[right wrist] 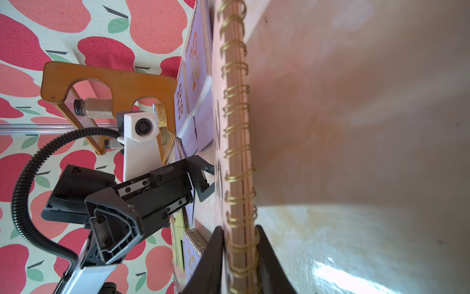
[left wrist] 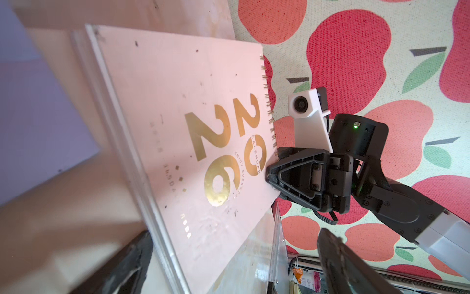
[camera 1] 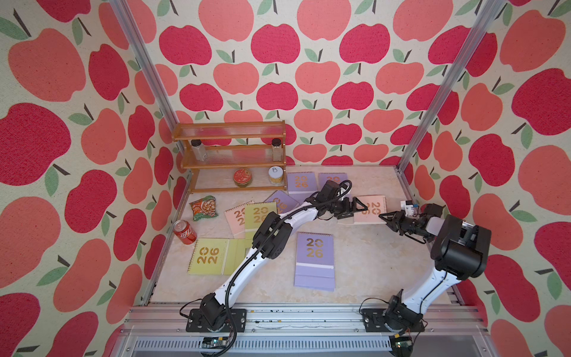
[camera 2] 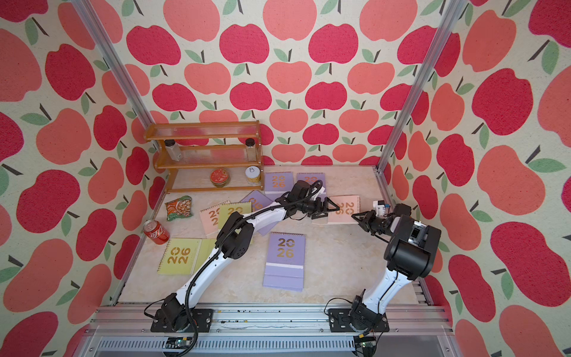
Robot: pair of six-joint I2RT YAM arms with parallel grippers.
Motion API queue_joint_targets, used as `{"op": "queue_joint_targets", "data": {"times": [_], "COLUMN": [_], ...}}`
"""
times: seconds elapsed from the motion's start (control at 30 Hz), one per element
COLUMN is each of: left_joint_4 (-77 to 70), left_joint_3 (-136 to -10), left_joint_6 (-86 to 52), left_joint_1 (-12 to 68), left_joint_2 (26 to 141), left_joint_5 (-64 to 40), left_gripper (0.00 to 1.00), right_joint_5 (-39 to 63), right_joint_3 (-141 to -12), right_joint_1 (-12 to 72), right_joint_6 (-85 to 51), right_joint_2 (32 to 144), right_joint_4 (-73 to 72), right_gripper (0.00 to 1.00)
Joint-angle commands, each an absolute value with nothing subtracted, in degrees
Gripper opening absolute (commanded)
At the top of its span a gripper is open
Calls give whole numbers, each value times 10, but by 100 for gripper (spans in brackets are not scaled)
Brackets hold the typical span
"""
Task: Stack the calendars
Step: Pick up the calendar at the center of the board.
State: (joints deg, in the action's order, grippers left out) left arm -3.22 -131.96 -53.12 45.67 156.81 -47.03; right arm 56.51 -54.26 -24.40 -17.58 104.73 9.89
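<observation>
The pink calendar [camera 1: 372, 218] [camera 2: 347, 216] lies toward the back right of the surface [camera 1: 370, 272], its gold spiral turned to the right wall. The right fingers [camera 1: 391, 219] [right wrist: 216, 259] pinch that spiral-bound edge near its front corner, one finger on each face, which the right wrist view shows plainly. The left fingers [camera 1: 358, 205] [camera 2: 329, 206] stand spread wide over the cover of the same calendar from the opposite side, one of them above the gold numerals; whether it touches the cover cannot be told.

Just behind, the lilac calendar by the rack [camera 1: 301, 182] and the lilac calendar behind the left wrist [camera 1: 332, 178] lie side by side near the back wall, the latter partly hidden. The left arm [camera 1: 278, 228] reaches across the tilted lilac calendar [camera 1: 281, 199] and across the yellow-green calendar [camera 1: 258, 216], which overlaps a second pink calendar [camera 1: 234, 218]; it covers part of each. Nearer the front, the large lilac calendar [camera 1: 315, 261] lies between the two arms, well apart from the pinched one. The front yellow-green calendar [camera 1: 210, 256] has its right end under the left arm.

Along the left side lie a snack packet [camera 1: 204, 208] and a red can [camera 1: 184, 232] standing upright. The wooden rack [camera 1: 231, 131] fills the back left corner, holding two spice jars [camera 1: 198, 150], a red tin [camera 1: 242, 177] and a white-lidded jar [camera 1: 275, 175]. The right arm [camera 1: 457, 247] sits close to the right wall, just in front of the aluminium post [camera 1: 432, 108]
</observation>
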Motion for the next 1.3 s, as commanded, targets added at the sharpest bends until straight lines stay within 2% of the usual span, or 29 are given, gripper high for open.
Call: {"op": "queue_joint_targets", "data": {"times": [0.0, 0.1, 0.17, 0.47, 0.67, 0.87, 1.0, 1.27], "left_joint_4": [8, 4, 3, -11, 20, 67, 126, 291], "left_joint_3": [-1317, -1313, -1308, -1282, -1287, -1295, -1332, -1428], "left_joint_6": [-540, -539, -537, -522, -477, -425, -390, -254], "left_joint_1": [472, 472, 472, 471, 469, 442, 409, 318], "left_joint_2": [1604, 1598, 1592, 1537, 1481, 1418, 1394, 1392], "left_joint_5": [-473, -474, -475, -490, -507, -526, -549, -616], "left_gripper": [99, 100, 100, 99, 100, 99, 100, 99], "right_joint_5": [568, 557, 552, 491, 433, 419, 450, 588], "right_joint_3": [-533, -531, -531, -574, -653, -726, -775, -844], "right_joint_1": [-242, -242, -242, -239, -238, -238, -237, -231], "right_joint_6": [-177, -175, -171, -126, -73, -40, -29, 29], "right_joint_2": [1019, 1011, 1005, 954, 929, 917, 915, 926], "right_joint_4": [94, 98, 106, 220, 355, 448, 496, 561], "right_gripper": [15, 10, 0, 0, 0, 0, 0, 0]}}
